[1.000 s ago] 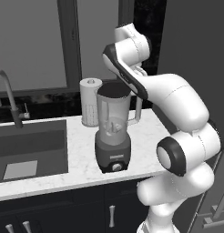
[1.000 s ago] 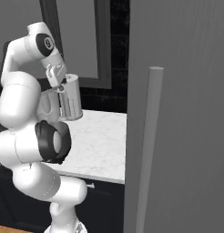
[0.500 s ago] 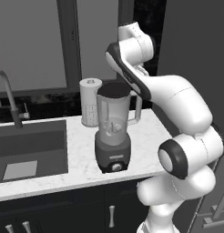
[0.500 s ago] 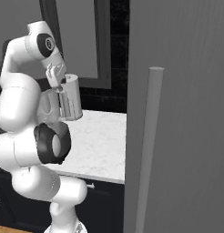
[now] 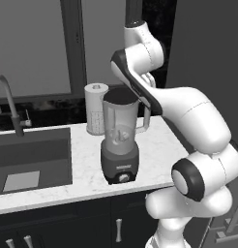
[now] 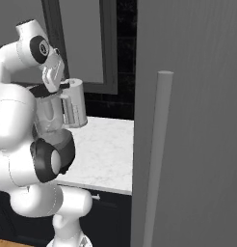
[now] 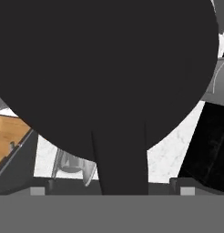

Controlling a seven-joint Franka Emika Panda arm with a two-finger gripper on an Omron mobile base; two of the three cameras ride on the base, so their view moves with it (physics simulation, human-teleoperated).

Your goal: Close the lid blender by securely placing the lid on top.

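The blender (image 5: pixel 120 145) stands on the marble counter, a translucent grey jar on a dark base with a front knob. The black round lid (image 5: pixel 120 94) lies flat on the jar's mouth. In the hand view the lid (image 7: pixel 104 63) looms very close, its short tab (image 7: pixel 119 161) pointing down between my fingertips. My gripper (image 7: pixel 109 187) hovers just above the lid, open, with the fingertips (image 7: pixel 38 188) wide apart and clear of the tab. From the right, my gripper (image 6: pixel 56 77) hangs over the jar (image 6: pixel 49 116), which the arm partly hides.
A white paper towel roll (image 5: pixel 95 108) stands just behind the blender. A sink (image 5: pixel 34 155) with a faucet (image 5: pixel 6 99) lies to the left. A tall grey door (image 6: pixel 192 120) with a long handle (image 6: pixel 156 144) rises at the right. The counter (image 6: pixel 106 144) stretches right of the blender.
My jaws have come nearer to the lid, which stays on the jar. The arm's upper part has risen a little.
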